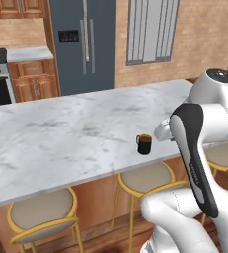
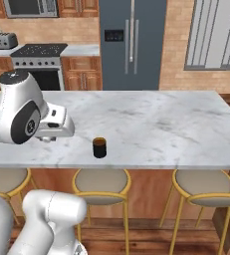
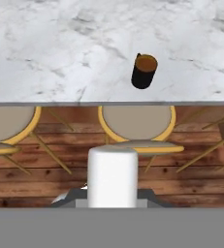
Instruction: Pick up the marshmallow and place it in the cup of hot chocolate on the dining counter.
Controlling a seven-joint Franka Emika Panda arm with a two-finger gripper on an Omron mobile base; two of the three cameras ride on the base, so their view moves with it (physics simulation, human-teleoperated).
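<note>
White marshmallow [image 3: 112,177] clamped in your jaws, out past the surface's near edge.

Your jaws are closed on the marshmallow above the stools [image 3: 138,123] and wood floor. The black cup [image 3: 144,71], brown liquid inside, stands upright on the marbled surface [image 3: 60,53] near that edge, ahead of the marshmallow and well apart from it.

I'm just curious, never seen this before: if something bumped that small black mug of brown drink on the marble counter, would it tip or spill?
The small black mug looks squat and upright, so it would probably slide rather than tip. Its brown drink sits near the rim, so a hard bump could likely slosh some onto the white-grey marble counter.
</note>
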